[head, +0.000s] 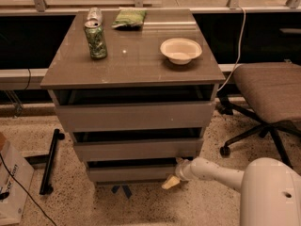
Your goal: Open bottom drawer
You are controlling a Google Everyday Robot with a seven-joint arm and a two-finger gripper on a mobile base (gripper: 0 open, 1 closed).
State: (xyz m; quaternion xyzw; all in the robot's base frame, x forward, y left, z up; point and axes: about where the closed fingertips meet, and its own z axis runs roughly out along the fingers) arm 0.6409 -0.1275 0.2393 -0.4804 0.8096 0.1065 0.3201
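The bottom drawer [131, 173] is the lowest, shortest grey front of the grey-brown cabinet [134, 114]. It stands closed or nearly so, with a dark gap above it. My gripper [173, 174] is at the drawer's right end, low near the floor. My white arm [214, 172] reaches in from the lower right. One cream fingertip [170, 182] shows just below the drawer's right corner.
On the cabinet top are a green can [96, 39], a green bag [129, 18] and a white bowl [180, 50]. An office chair [268, 98] stands at the right. A black bar [50, 161] and a cardboard box [11, 185] lie on the floor at the left.
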